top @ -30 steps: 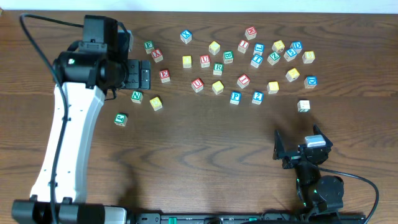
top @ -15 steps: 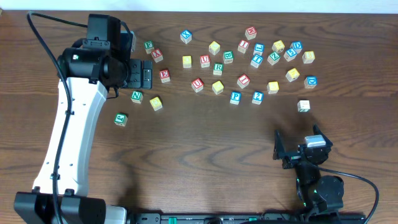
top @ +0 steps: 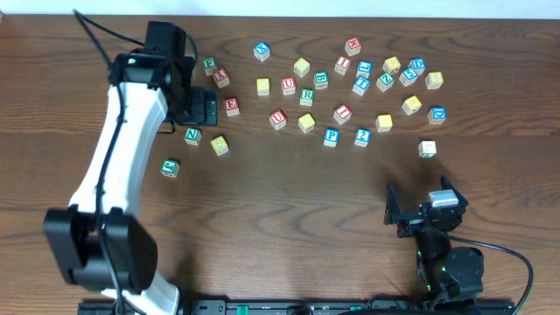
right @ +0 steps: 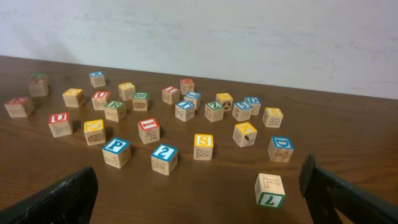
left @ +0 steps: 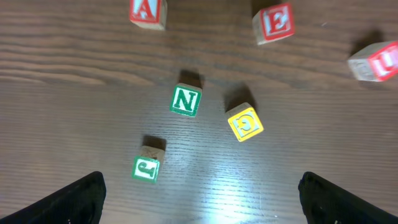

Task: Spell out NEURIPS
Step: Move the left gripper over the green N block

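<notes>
Hovering left end effector [left: 199, 208] faces green N cube [left: 185, 101]

The green N cube lies on the desk [left: 311, 149] just ahead of the left end effector, between its wide-apart, empty fingers. Red E [left: 273, 23] and red U [left: 375, 61] sit farther ahead, rightward. Before the right end effector [right: 199, 202], likewise spread and empty, lie blue P [right: 116, 151], yellow S [right: 203, 146] and red I [right: 149, 129].

Cut by the left wrist view's top edge, red A cube [left: 148, 12]; clipped and blurred at its right edge, red U cube [left: 375, 61]; unreadable from the right wrist, far-left cube [right: 38, 84].
</notes>
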You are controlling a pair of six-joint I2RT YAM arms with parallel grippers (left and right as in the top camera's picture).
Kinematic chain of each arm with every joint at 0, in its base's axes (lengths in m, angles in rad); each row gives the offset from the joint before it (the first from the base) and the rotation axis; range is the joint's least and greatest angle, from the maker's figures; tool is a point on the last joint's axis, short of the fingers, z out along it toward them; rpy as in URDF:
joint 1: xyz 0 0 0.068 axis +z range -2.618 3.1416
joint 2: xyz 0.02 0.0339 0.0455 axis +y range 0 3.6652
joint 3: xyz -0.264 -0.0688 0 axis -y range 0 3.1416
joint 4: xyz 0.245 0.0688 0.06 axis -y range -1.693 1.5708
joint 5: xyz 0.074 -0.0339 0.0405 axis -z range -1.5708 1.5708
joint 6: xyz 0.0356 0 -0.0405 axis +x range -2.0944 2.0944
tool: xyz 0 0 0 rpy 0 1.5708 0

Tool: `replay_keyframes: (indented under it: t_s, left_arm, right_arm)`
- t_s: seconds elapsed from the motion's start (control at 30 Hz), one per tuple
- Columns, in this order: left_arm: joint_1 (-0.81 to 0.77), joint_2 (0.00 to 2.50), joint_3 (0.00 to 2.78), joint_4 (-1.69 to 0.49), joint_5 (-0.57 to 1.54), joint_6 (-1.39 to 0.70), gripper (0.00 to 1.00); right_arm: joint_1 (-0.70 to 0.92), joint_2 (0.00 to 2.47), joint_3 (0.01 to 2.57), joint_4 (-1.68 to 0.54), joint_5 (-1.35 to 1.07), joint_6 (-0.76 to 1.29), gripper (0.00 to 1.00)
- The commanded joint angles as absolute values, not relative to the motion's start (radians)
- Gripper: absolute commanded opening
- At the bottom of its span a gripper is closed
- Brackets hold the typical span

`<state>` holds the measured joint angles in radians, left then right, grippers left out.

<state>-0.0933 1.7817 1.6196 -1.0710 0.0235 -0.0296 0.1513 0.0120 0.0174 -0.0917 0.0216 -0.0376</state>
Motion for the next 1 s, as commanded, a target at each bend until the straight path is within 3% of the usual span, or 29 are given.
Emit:
replay_keyframes:
  t_s: [0.0, 0.97]
  left_arm:
    - [-0.088, 1.847, 1.639, -1.071, 0.010, -0.030, 0.98]
    - [0.012, 1.917, 1.531, -0.974, 0.098, 0.049, 0.98]
  right_arm:
    - [0.141, 0.006, 0.014, -0.094, 0.023, -0.050, 0.99]
    - [0.141, 0.006, 0.014, -0.094, 0.023, -0.050, 0.99]
